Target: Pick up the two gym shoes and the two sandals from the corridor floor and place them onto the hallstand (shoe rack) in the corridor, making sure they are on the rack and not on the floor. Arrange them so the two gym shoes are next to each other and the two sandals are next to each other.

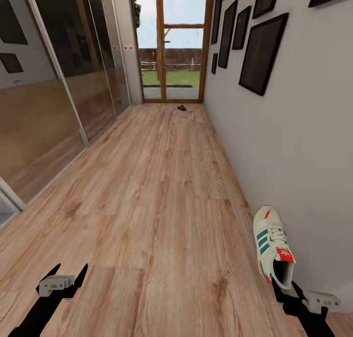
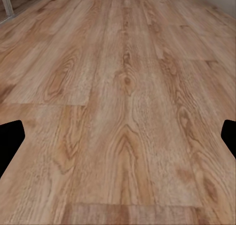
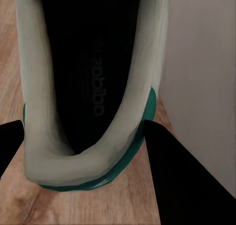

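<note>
Head view: cream gym shoe point(image 1: 272, 246), 3 green stripes, red-orange tongue label.

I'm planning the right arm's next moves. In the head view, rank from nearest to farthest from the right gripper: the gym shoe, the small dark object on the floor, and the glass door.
1. Gym shoe: by the right wall, its heel between the fingers of the right gripper.
2. Small dark object: far down the corridor floor, just before the door.
3. Glass door: at the corridor's far end.
</note>
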